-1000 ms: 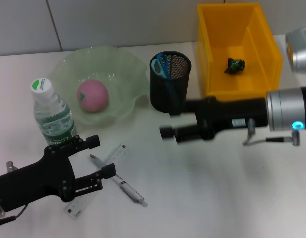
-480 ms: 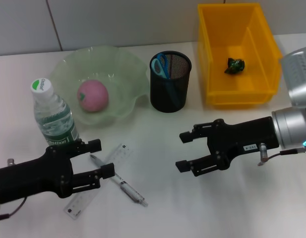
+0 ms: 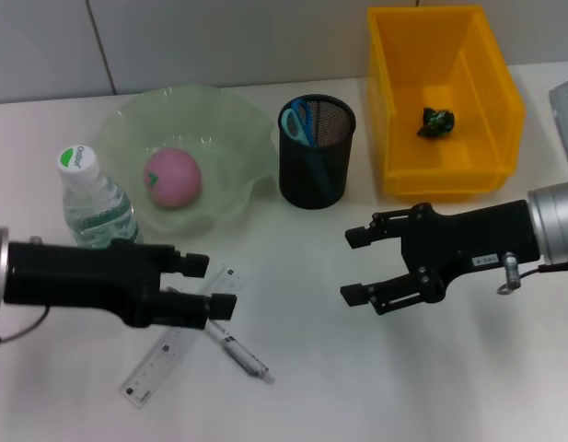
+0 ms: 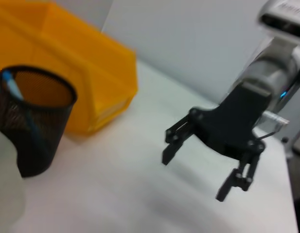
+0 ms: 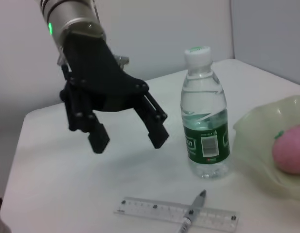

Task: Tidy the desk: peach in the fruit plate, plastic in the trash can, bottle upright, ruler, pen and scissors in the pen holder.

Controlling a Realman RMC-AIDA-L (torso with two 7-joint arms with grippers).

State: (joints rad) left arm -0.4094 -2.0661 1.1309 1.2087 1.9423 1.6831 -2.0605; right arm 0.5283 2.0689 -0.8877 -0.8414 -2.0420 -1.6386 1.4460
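Two items remain near the tabletop's front-left edge: ruler (image 3: 179,338) and pen (image 3: 230,348), crossed. Left gripper (image 3: 216,284) is held wide above them; right gripper (image 3: 354,266) is wide, idle. Thin, slippery ruler is best pinched across its edges.

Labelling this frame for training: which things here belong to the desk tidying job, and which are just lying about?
Job: pink peach in green ruffled bowl; clear bottle; transparent ruler; grey pen; blue scissors in black mesh cup; dark scrap in yellow bin.
Lying about: nothing visible.
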